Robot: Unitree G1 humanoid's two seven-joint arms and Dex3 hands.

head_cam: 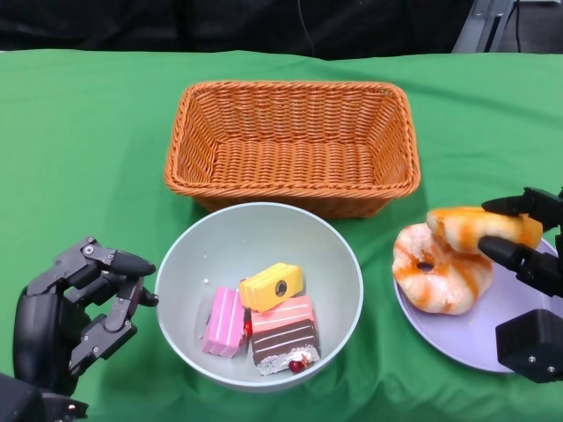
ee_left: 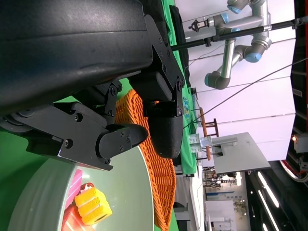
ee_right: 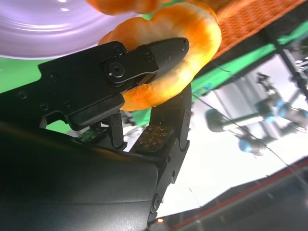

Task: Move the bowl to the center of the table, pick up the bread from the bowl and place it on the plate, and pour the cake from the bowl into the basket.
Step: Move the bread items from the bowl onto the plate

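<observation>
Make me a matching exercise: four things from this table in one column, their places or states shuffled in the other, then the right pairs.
Things:
1. basket
2. bowl
3. plate
4. held bread

States:
A. holds four cake pieces
B. gripped by the right hand
C. has nothing inside
D. carries one glazed bread

Pairs: 1-C, 2-A, 3-D, 4-B. The left hand holds nothing beside the bowl.

Robot hand (ee_right: pixel 144 72) gripping bread (ee_right: pixel 187 38), plate (ee_right: pixel 43 29) behind
</observation>
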